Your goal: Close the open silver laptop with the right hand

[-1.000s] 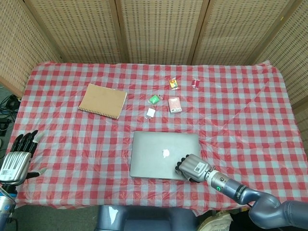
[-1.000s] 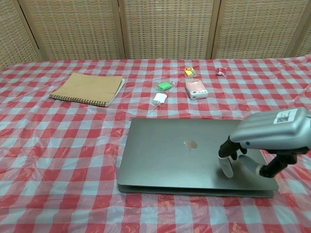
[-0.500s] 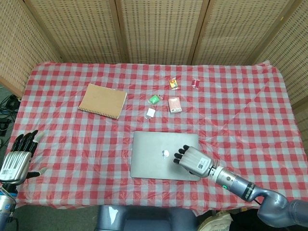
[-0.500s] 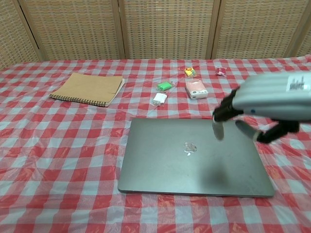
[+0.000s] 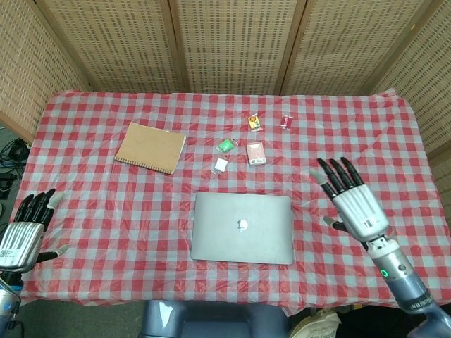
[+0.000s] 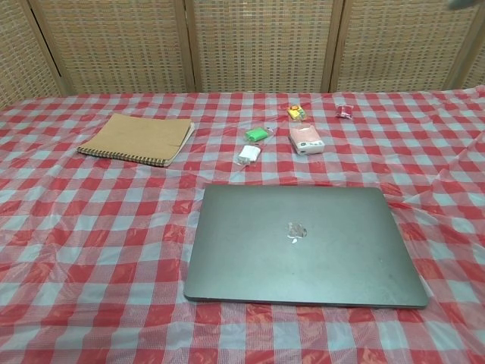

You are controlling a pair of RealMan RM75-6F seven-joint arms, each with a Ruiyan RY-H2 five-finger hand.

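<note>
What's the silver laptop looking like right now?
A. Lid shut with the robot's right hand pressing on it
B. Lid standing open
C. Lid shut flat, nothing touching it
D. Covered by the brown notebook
C. The silver laptop lies flat with its lid down, the right hand is off to its side with fingers spread, and the brown notebook lies apart from it.

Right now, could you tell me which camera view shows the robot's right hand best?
The head view: the right robot hand shows whole there, fingers spread, holding nothing, to the right of the closed silver laptop. The chest view shows only a dark sliver at its top right corner.
</note>
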